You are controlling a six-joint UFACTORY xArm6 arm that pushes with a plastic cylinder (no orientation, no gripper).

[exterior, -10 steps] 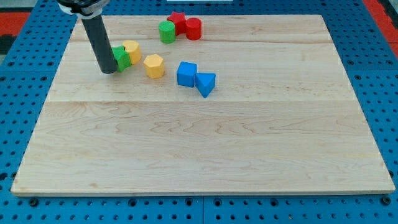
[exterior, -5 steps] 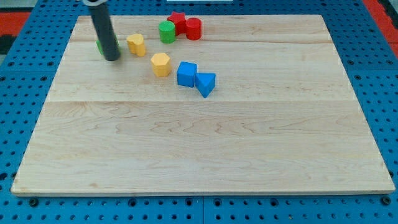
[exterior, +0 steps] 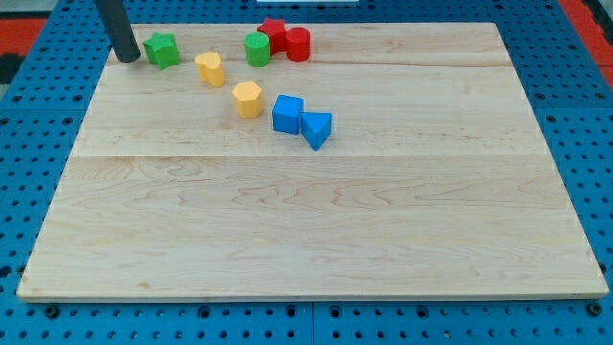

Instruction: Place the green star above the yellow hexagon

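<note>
The green star (exterior: 162, 49) lies near the board's top left corner. My tip (exterior: 127, 58) rests just to the star's left, a small gap between them. The yellow hexagon (exterior: 248, 99) sits lower and to the right of the star, in the upper middle of the board. A second yellow block (exterior: 210, 68), rounded in shape, lies between the star and the hexagon.
A green cylinder (exterior: 257, 49), a red star (exterior: 275, 34) and a red cylinder (exterior: 298, 44) cluster at the view's top. A blue cube (exterior: 287, 114) and a blue triangle (exterior: 316, 129) touch each other right of the hexagon. The wooden board (exterior: 306, 220) lies on a blue pegboard.
My tip moved up and left toward the board's top left corner. The green star slid up and left, away from the yellow blocks. The hexagon shifted slightly right.
</note>
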